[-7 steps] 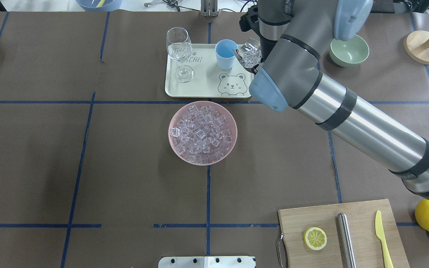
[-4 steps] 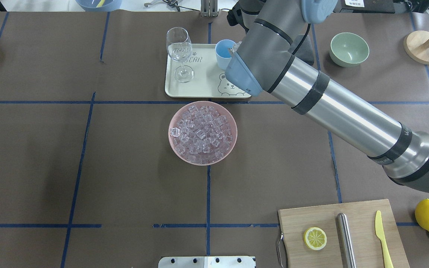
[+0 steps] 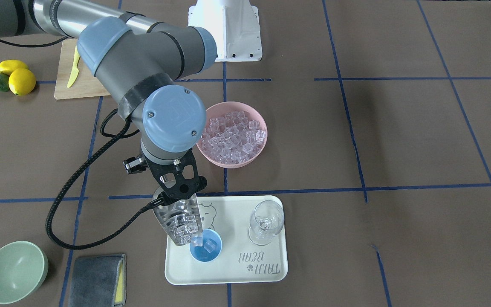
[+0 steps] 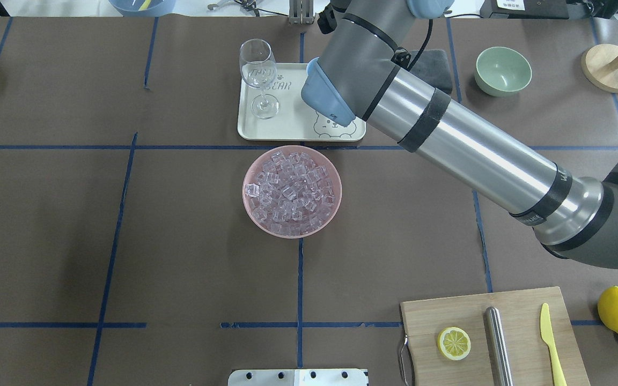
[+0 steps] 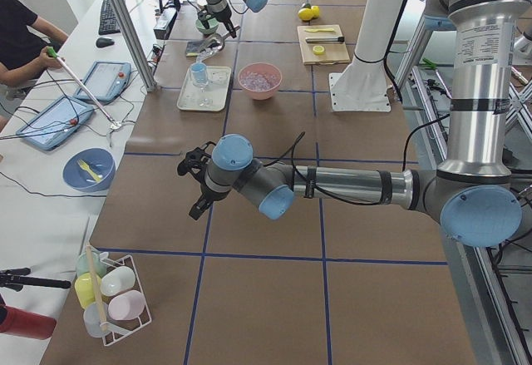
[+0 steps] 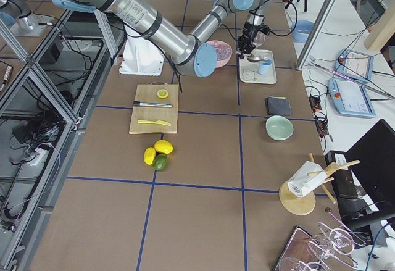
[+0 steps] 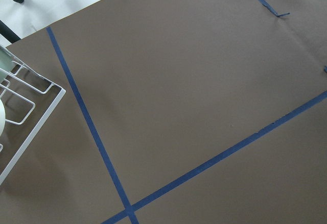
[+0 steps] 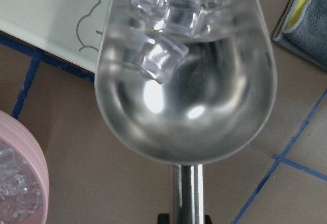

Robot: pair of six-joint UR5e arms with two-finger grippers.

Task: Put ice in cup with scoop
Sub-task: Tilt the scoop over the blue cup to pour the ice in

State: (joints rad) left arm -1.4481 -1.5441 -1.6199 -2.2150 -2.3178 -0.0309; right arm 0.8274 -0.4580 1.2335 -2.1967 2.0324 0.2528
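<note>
My right gripper (image 3: 174,197) is shut on the handle of the steel scoop (image 3: 179,221). The scoop tilts down with its mouth at the rim of the light-blue cup (image 3: 206,250) on the cream tray (image 3: 228,273). Ice (image 3: 183,224) lies toward the scoop's mouth, and one cube (image 3: 211,244) is in the cup. The right wrist view shows the scoop's trough (image 8: 184,96) with cubes (image 8: 163,55) at its far end. My right arm hides the cup in the overhead view. The pink bowl (image 4: 292,191) holds a heap of ice. My left gripper (image 5: 195,186) hovers over bare table far away; it is wide open.
A wine glass (image 3: 266,221) stands on the tray beside the cup. A green bowl (image 3: 13,270) and a grey cloth (image 3: 96,279) lie near the tray. A cutting board (image 4: 494,335) carries a lemon slice, steel tube and yellow knife. Lemons (image 4: 617,311) sit beside it.
My right arm has shifted a little left over the tray, keeping the scoop of ice at the cup. The arm now hides the cup in the overhead view.
</note>
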